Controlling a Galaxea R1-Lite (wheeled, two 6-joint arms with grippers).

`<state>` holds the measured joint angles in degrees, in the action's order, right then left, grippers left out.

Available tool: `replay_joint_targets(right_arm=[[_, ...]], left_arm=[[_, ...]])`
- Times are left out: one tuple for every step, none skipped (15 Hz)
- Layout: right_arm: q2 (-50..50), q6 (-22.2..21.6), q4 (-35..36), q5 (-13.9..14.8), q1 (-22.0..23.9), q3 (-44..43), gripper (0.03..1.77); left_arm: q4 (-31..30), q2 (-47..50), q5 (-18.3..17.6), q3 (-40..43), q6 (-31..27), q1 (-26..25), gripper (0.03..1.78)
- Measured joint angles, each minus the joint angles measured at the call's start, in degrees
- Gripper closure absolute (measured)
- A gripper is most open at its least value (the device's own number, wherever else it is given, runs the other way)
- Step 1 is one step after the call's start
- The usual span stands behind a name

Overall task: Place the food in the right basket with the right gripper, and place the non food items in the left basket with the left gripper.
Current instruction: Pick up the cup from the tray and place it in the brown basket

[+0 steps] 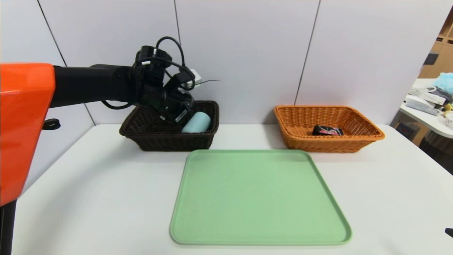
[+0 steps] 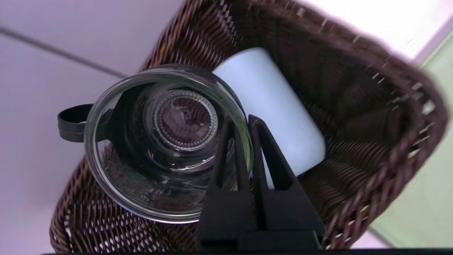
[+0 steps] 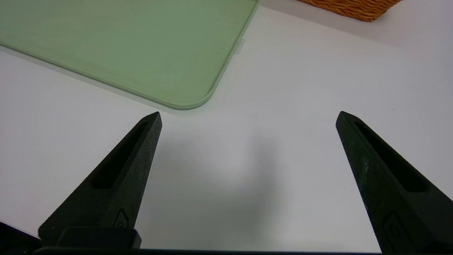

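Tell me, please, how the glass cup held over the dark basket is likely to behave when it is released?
The glass cup, pinched at its rim by the left gripper, looks hard and smooth, so probably slippery and fragile. Being round, it may roll against the tumbler lying in the dark basket.

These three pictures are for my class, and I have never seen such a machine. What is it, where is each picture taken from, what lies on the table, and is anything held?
It is a robot with two arms, each ending in a two-fingered pincer. The wide picture comes from a camera on its head; the other two come from cameras on its wrists.

On the white table lie a bare green tray, a dark brown basket and an orange basket. A small black food packet lies in the orange one; a blue-grey tumbler lies on its side in the brown one.

The left pincer is shut on the rim of a clear glass cup, holding it over the brown basket. The right pincer is open over the table, holding nothing.
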<state>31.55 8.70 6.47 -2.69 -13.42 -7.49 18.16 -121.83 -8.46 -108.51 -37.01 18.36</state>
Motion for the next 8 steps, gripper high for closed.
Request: replay_joint_targets(right_arm=[[0.01,0.0,-0.02,0.02,0.0,-0.01,0.1],[0.01,0.0,-0.06,0.0,0.02,-0.06,0.1],[0.04,0.02,-0.13,0.0,0.02,-0.06,0.1],[0.09,0.02,-0.06,0.0,0.06,-0.04,0.1],[0.15,0.02,-0.06,-0.02,0.06,-0.06,0.1],[0.22,0.05,-0.02,0.0,0.04,-0.11,0.1],[0.23,0.0,-0.02,0.0,0.02,-0.12,0.1],[0.26,0.0,0.0,-0.02,0.0,-0.17,0.1]], left_arm=[[-0.54,-0.02,0.22,0.96,-0.2,-1.05,1.71],[-1.6,-0.05,0.56,2.0,-0.48,-2.05,1.71],[-2.86,-0.07,0.76,3.22,-0.67,-3.04,1.71],[-3.93,-0.09,0.85,4.29,-0.8,-3.84,1.71],[-4.41,-0.13,0.94,5.03,-0.83,-4.67,1.71],[-4.5,-0.27,0.98,5.49,-0.89,-5.46,1.71],[-4.44,-0.46,1.02,5.86,-1.22,-6.23,1.71],[-4.41,-0.66,1.07,6.41,-1.85,-6.9,1.71]])
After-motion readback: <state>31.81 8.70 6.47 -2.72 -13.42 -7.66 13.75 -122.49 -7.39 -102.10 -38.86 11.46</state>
